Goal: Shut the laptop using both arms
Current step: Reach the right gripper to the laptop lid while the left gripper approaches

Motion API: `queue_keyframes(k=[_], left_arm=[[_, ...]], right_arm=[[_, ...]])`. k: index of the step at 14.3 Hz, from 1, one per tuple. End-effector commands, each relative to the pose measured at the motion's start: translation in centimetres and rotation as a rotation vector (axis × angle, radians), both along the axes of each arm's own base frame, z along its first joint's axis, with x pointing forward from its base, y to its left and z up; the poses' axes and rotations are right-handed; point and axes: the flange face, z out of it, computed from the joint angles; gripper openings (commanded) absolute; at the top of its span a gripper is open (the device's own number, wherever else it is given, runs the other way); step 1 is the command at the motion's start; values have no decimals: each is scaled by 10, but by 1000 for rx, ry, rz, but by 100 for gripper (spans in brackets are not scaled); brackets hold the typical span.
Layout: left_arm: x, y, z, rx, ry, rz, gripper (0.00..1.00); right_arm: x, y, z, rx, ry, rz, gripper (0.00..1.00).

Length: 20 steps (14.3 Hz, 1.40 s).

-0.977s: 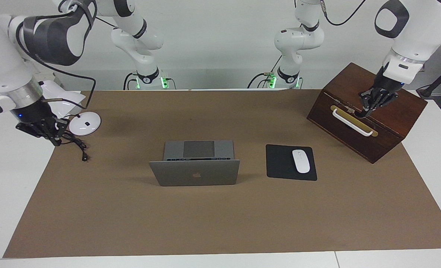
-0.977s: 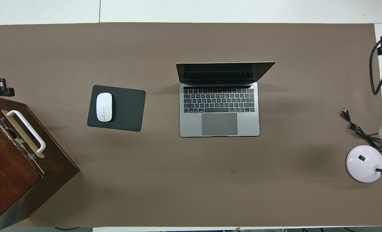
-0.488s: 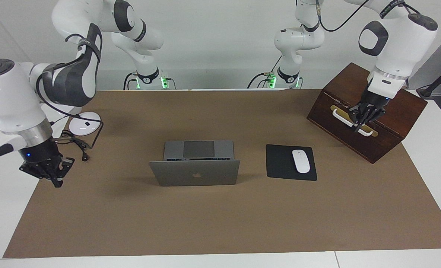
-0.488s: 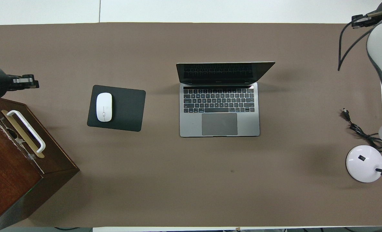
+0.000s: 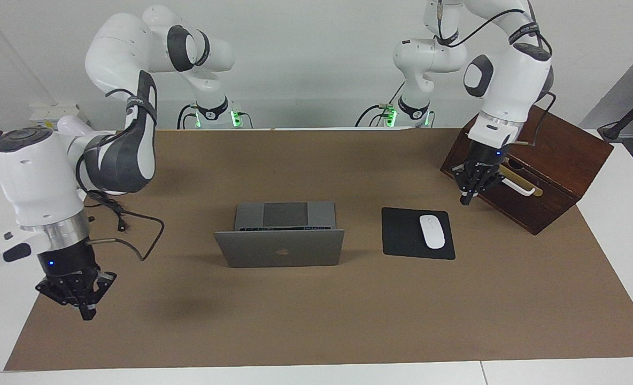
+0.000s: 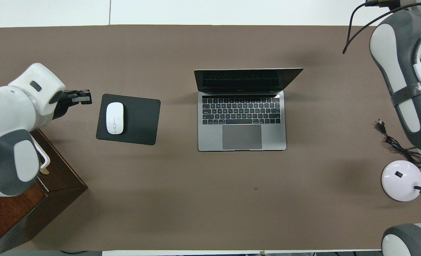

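In the facing view, the right gripper (image 5: 86,310) is seen at the lower left of the frame, raised over the brown mat (image 5: 316,321) near its edge, its fingertips pressed together and nothing held. At the centre of the frame the laptop (image 5: 280,247) is found open on the mat, its lid upright with the logo toward the camera and its keyboard (image 6: 241,111) exposed. To its right a white mouse (image 5: 432,231) is set on the black mouse pad (image 5: 402,235). At the upper right, the left gripper (image 5: 467,199) is held closed and empty, in front of the wooden box (image 5: 557,160), above the mat.
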Motion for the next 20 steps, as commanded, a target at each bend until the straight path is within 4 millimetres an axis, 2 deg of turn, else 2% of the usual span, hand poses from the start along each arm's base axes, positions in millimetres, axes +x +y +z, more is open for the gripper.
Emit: queue_keyframes(k=[1, 3, 5, 7, 8, 11, 13, 15, 19, 20], left_arm=[[-46, -22, -20, -22, -87, -35, 0], [-65, -43, -30, -29, -121, -77, 0], [-84, -67, -38, -36, -137, -126, 0], [-101, -91, -43, -47, -145, -170, 0], [-107, -103, -45, -51, -141, -195, 0], [-124, -133, -57, -61, -160, -254, 0], [-136, -153, -76, -76, -182, -279, 0], [-141, -171, -91, -83, -202, -305, 0], [-151, -198, -118, -94, -248, -353, 0], [-152, -203, -125, -93, -250, -361, 0]], right_arm=[[10, 38, -3, 70, -43, -39, 0], [12, 72, -8, 84, -57, -39, 0], [11, 85, -9, 97, -46, -42, 0], [6, 129, -11, 120, -23, -33, 0], [4, 140, -12, 130, -13, -42, 0], [1, 150, -18, 137, 7, -44, 0], [-2, 153, -23, 134, 38, -52, 0], [-4, 153, -21, 131, 47, -54, 0], [-7, 170, -24, 141, 73, -55, 0], [-9, 180, -26, 144, 86, -58, 0]])
